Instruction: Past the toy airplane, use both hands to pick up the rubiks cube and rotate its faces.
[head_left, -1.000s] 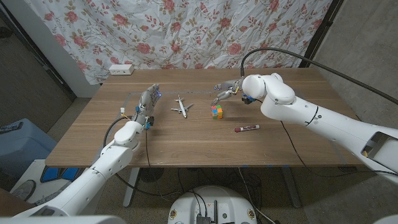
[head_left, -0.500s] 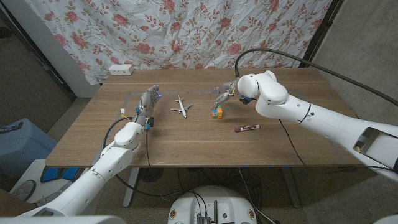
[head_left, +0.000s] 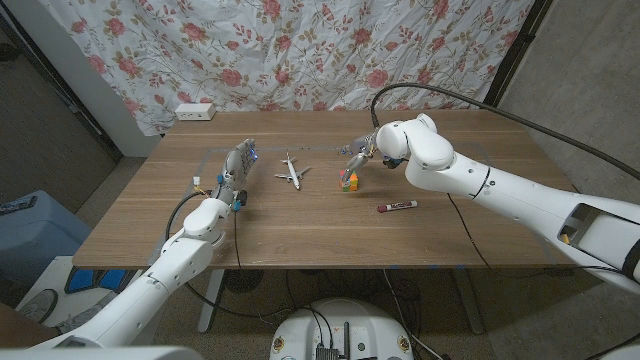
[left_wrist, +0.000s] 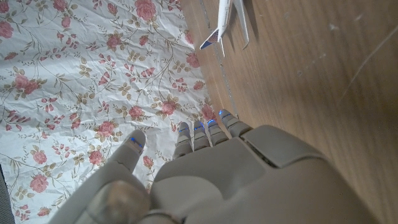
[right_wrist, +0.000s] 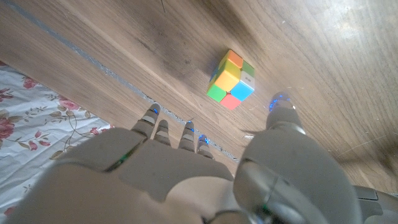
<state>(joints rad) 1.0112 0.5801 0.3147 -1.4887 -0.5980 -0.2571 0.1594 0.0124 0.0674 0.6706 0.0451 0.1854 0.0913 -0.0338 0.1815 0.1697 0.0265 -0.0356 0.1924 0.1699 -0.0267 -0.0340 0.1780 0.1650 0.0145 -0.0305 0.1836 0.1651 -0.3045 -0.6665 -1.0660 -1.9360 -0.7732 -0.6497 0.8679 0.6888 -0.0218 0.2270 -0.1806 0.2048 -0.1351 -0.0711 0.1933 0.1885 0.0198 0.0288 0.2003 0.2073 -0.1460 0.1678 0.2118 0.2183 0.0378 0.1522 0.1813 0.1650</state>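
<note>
The cube (head_left: 348, 181) sits on the bench (head_left: 300, 225) just below the right hand's (head_left: 361, 150) spread fingers (right_wrist: 278, 104), which hold nothing. The toy airplane (head_left: 291, 171) lies between the cube and the left hand (head_left: 237, 166), whose fingers (left_wrist: 205, 132) are extended and empty.
</note>
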